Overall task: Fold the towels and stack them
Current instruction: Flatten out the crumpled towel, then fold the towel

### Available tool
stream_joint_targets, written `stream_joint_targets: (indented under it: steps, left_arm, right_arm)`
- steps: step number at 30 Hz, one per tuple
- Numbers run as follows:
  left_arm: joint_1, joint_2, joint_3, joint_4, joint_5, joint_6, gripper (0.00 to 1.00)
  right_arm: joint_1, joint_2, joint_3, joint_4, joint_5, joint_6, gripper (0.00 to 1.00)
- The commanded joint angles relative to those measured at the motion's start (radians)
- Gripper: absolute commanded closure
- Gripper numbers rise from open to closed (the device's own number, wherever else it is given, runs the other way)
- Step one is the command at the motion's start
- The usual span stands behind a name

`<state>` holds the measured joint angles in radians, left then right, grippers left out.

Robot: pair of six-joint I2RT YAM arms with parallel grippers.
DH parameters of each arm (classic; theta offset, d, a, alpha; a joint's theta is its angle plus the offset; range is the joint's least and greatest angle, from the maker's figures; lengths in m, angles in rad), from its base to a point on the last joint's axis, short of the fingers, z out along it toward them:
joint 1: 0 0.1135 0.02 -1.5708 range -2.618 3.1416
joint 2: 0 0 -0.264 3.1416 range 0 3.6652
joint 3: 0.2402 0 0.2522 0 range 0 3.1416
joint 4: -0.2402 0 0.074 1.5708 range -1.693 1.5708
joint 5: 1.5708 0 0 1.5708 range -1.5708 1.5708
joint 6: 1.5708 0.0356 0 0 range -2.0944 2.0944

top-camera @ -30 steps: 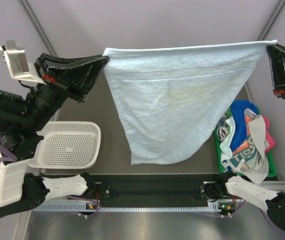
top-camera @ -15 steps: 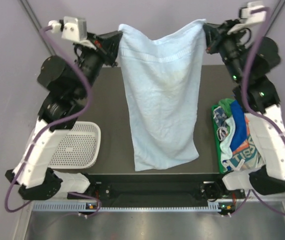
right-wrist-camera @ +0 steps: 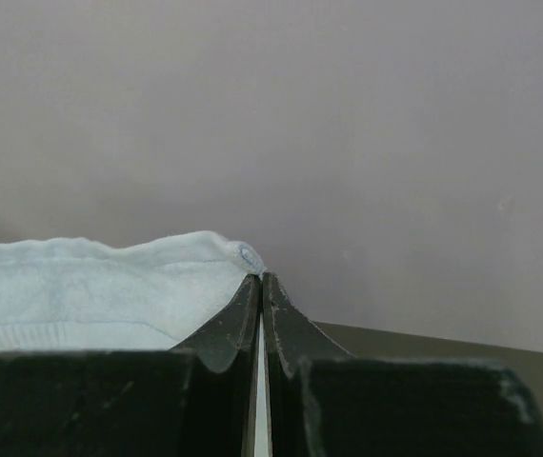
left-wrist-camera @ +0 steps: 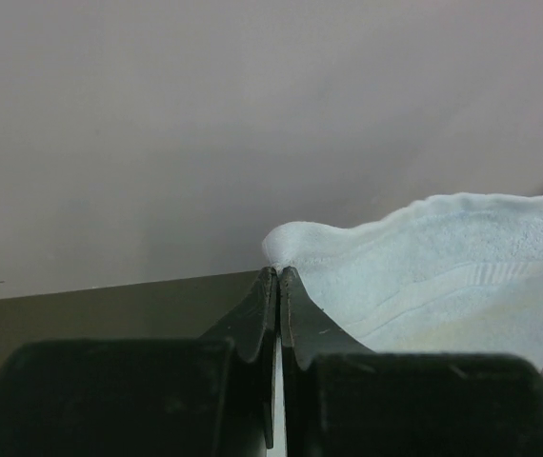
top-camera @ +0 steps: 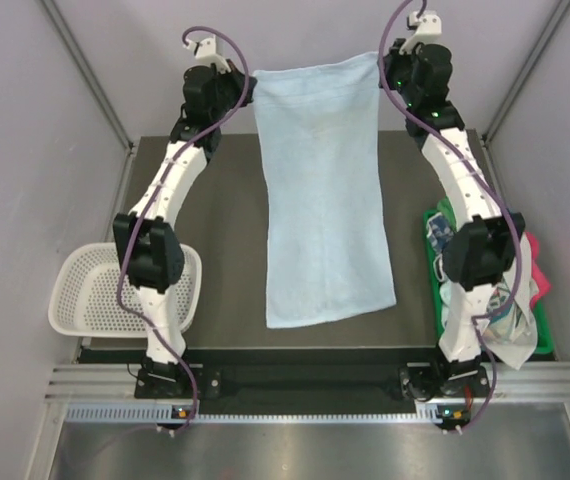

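Observation:
A pale blue towel (top-camera: 323, 190) stretches from the far edge of the table toward the front, long and with its far end held up in the air. My left gripper (top-camera: 251, 82) is shut on its far left corner (left-wrist-camera: 286, 249). My right gripper (top-camera: 383, 62) is shut on the far right corner (right-wrist-camera: 243, 255). Both arms reach out to the back of the table. In each wrist view the jaws pinch the towel's corner tip, with the back wall beyond. More towels (top-camera: 485, 300) in blue, pink, green and printed white lie heaped at the right.
A white mesh basket (top-camera: 90, 295) sits at the left front, beside the left arm. The green tray (top-camera: 432, 222) under the heap of towels lies along the right edge. Dark tabletop (top-camera: 215, 250) shows on both sides of the towel.
Both arms have swung from near the camera out to the table's far edge, carrying the towel's top corners. The towel went from hanging wide to stretching long and narrow, its far end still held up.

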<state>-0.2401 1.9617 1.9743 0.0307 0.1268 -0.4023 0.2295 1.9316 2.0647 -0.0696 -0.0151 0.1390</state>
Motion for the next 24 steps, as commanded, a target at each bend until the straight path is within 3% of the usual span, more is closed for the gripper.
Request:
stream_joint_targets:
  steps: [1,11,15,17,24]
  left_arm:
    - [0.031,0.083,0.144,0.156,0.089,-0.078,1.0]
    - [0.073,0.246,0.138,0.201,0.137,-0.124,1.0]
    - [0.071,0.235,0.046,0.244,0.192,-0.141,1.0]
    - [0.071,0.203,-0.07,0.315,0.215,-0.162,1.0]
    - [0.064,0.111,-0.354,0.417,0.243,-0.194,1.0]
  right_arm:
    - [-0.03,0.113,0.156,0.108,-0.049,0.03,1.0]
    - [-0.088,0.26,0.144,0.119,-0.046,0.105,1.0]
    - [-0.088,0.233,0.048,0.105,-0.042,0.123,1.0]
    - [-0.088,0.216,0.008,0.096,-0.046,0.131,1.0]
    - [-0.09,0.074,-0.318,0.137,-0.037,0.159,1.0]
